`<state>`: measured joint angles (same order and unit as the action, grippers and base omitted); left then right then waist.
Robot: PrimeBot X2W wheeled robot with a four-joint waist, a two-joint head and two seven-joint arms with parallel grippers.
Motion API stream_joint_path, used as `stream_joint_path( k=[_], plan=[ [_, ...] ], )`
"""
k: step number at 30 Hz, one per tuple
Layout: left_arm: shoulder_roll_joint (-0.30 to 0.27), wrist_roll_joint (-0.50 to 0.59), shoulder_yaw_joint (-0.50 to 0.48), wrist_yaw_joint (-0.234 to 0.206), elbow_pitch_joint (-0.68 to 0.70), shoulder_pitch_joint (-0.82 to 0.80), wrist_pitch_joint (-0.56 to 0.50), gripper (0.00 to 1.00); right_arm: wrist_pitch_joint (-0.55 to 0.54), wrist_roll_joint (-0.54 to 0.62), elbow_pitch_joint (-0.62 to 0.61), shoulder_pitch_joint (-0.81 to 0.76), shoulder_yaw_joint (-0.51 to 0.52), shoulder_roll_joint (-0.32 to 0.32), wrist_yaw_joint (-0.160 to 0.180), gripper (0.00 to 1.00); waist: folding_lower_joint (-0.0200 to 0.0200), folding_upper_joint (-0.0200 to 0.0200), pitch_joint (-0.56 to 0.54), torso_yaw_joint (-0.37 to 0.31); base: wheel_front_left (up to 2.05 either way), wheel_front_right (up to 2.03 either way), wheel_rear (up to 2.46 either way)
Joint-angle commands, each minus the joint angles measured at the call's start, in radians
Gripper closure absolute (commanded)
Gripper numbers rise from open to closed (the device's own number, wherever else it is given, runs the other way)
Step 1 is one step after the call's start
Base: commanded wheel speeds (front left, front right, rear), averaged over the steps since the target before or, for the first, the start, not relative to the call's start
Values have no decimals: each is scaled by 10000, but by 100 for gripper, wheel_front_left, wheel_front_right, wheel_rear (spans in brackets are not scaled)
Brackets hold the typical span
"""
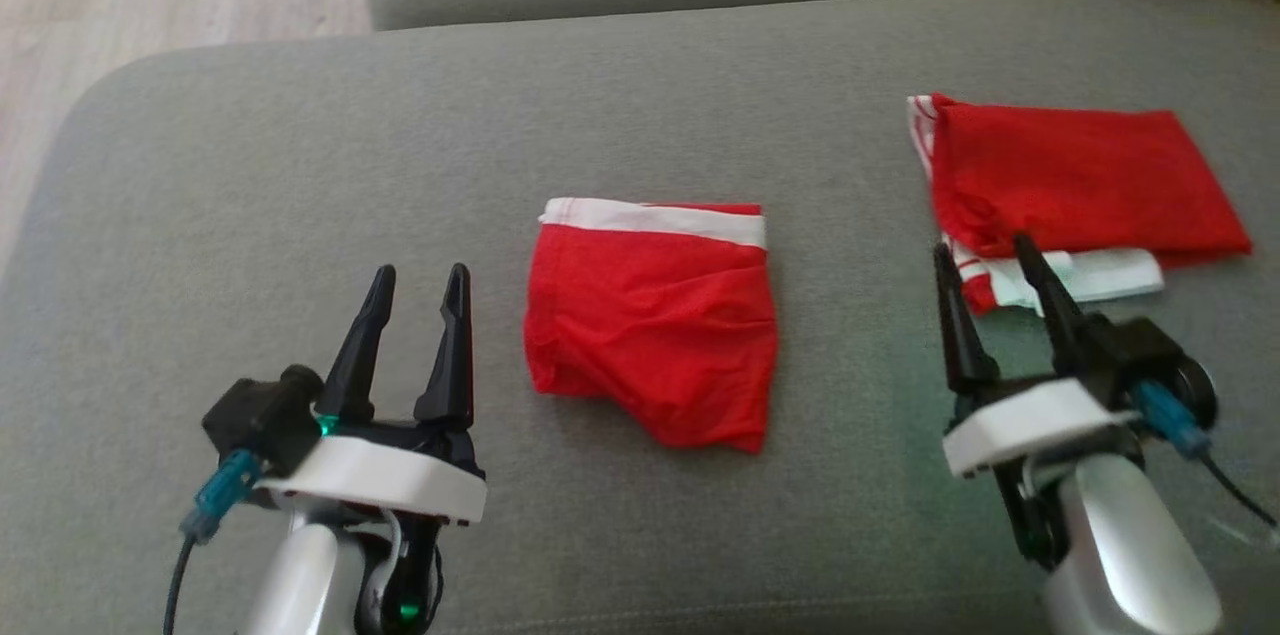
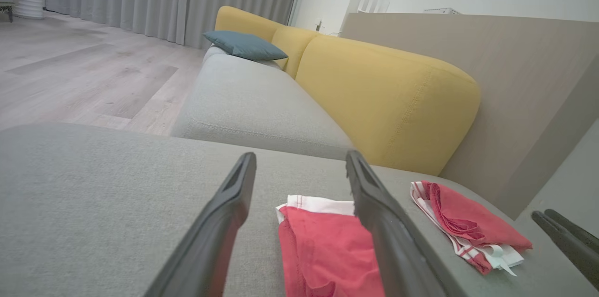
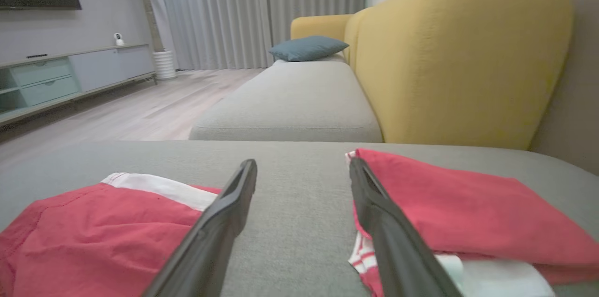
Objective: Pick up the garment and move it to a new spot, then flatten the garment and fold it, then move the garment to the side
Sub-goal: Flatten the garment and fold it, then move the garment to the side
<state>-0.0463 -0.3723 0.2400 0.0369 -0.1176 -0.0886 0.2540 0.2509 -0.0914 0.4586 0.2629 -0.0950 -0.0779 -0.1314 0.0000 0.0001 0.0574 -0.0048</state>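
Jaws parted: left gripper, right gripper flank garment.

The black left gripper is held at lower left, its long dark fingers parted with nothing between them. The black right gripper is likewise held parted, tilted leftward.

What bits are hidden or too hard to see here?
1. Head view: white striped cloth mostly covered by the red folded garment.
2. Left wrist view: red shorts with white waistband cut by the bottom edge, partly behind a finger of the left gripper.
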Motion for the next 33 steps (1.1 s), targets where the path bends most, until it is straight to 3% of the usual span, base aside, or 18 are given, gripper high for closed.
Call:
stream_joint_path(
  k=[1,10,17,24,33],
  plan=[
    [-39,92,-431,45,329,-394,78,0,107,164,-614,11,28,158,7,0,0,-1,-22,-201,0,0,0],
    [-39,288,-411,162,114,-190,78,0,-45,67,-1677,-1043,417,273,7,0,0,-1,13,-513,0,0,0],
    [-39,294,-309,197,60,-266,78,0,-287,-51,-1870,-1143,385,275,7,0,0,-1,149,-351,0,0,0],
    [-39,260,121,226,-107,-493,78,0,-1225,-621,-1664,-866,-468,276,7,0,0,-1,709,366,0,0,0],
    [-39,113,567,188,-237,-796,78,0,-2614,-2011,-356,-117,-1121,276,7,0,0,-1,1330,1571,0,0,0]
  ],
)
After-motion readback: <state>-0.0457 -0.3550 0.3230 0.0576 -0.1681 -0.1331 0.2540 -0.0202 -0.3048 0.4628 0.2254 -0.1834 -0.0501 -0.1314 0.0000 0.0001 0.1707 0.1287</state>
